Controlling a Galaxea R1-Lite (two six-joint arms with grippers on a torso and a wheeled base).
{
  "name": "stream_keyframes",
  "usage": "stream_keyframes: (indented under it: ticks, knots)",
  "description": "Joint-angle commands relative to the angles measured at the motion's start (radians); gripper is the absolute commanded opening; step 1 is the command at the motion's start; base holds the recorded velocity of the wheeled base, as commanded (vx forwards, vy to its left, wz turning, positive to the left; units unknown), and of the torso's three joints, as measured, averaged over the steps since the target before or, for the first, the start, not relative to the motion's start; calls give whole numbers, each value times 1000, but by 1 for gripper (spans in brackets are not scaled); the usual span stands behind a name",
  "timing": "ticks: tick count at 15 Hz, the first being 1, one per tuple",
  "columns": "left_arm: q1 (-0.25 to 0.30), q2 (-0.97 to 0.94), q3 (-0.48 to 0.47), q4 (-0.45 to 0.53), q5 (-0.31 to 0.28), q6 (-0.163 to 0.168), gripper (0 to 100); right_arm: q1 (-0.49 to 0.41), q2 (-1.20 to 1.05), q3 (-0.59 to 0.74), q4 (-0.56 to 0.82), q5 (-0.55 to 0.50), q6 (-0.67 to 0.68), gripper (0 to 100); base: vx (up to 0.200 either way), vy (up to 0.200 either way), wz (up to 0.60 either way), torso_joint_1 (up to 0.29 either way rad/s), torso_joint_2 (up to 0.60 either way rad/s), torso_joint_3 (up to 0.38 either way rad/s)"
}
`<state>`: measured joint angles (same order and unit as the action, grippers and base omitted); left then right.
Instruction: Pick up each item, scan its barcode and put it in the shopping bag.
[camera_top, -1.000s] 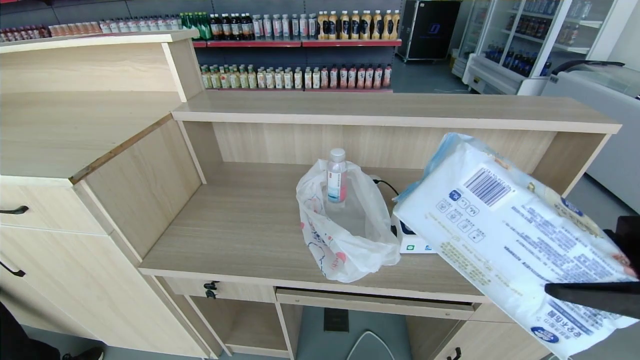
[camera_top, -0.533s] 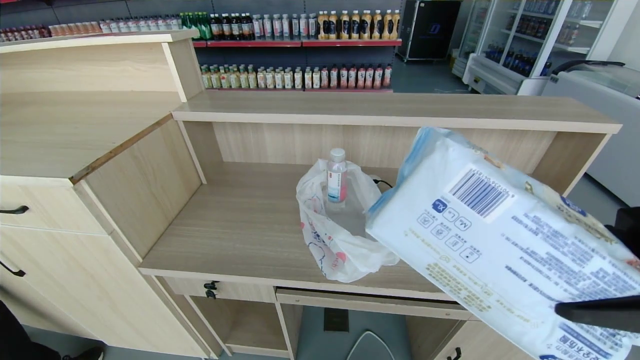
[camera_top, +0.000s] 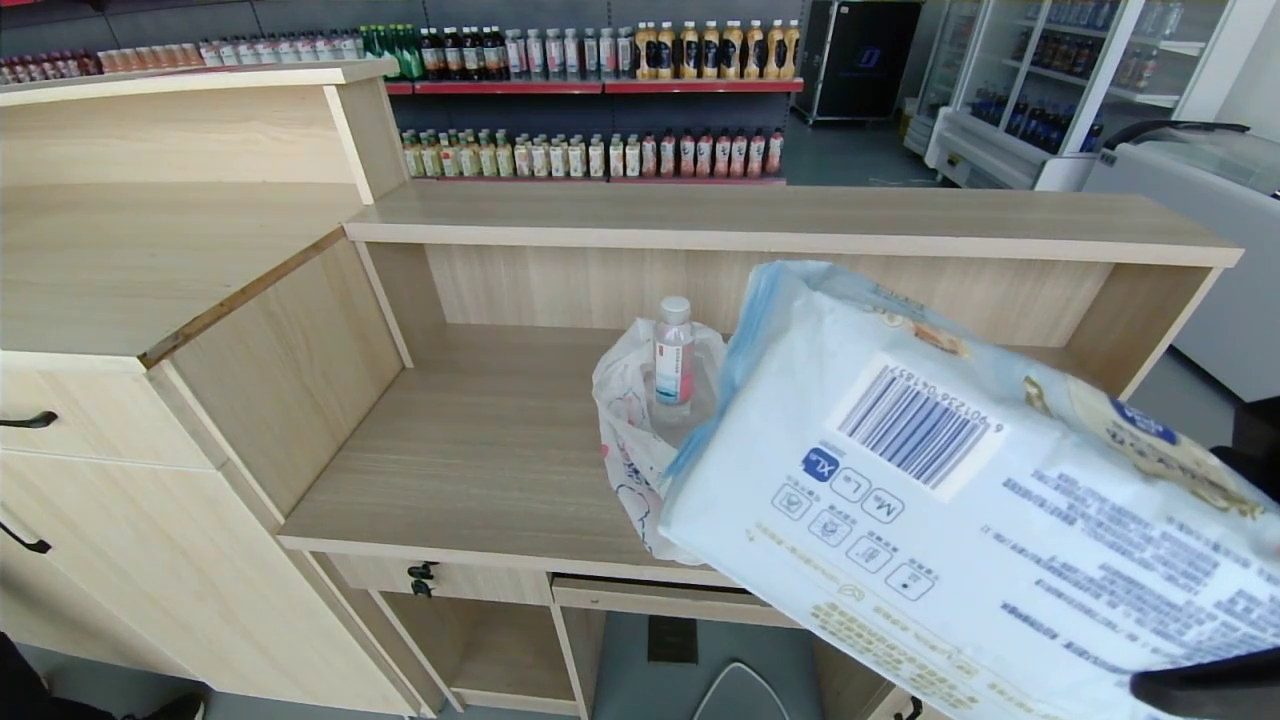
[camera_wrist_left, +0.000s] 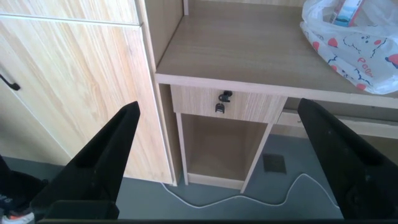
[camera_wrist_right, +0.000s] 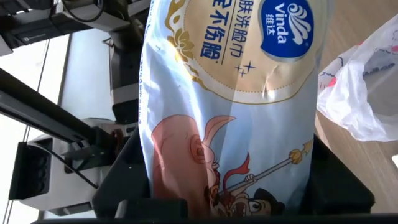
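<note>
A large white soft pack (camera_top: 980, 500) with a barcode on its upper face hangs tilted over the right half of the wooden counter (camera_top: 480, 450). My right gripper (camera_top: 1240, 570) is shut on its right end; in the right wrist view the pack (camera_wrist_right: 236, 112) sits between the gripper's (camera_wrist_right: 233, 186) fingers. The pack's left corner overlaps the white printed shopping bag (camera_top: 630, 420), which lies open on the counter with a clear bottle (camera_top: 674, 352) upright inside. My left gripper (camera_wrist_left: 217, 155) hangs open and holding nothing, low in front of the counter's left end.
A raised shelf (camera_top: 780, 215) runs above the back of the counter, and a taller cabinet (camera_top: 150, 270) stands to its left. Below the counter edge is a locked drawer (camera_wrist_left: 221, 102) over an open cubby. A cable (camera_wrist_left: 249, 196) lies on the floor.
The right gripper has carried the pack leftward and closer to the head camera. The pack now hides the white device on the counter and the bag's right side.
</note>
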<state>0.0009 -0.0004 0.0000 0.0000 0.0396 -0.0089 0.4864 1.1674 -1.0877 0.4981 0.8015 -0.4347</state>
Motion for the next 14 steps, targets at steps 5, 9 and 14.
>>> stream_keyframes:
  ticks: [5, 9, 14]
  knots:
    - [1, 0, 0, 0, 0, 0, 100, 17, 28, -24, 2, -31, 5, 0, 0, 0, 0, 0, 0, 0]
    - [1, 0, 0, 0, 0, 0, 100, 46, 20, -41, 10, -33, 11, 0, 0, 0, 0, 0, 0, 0]
    - [1, 0, 0, 0, 0, 0, 100, 61, -17, -43, 65, -36, 10, 0, 0, 0, 0, 0, 0, 0]
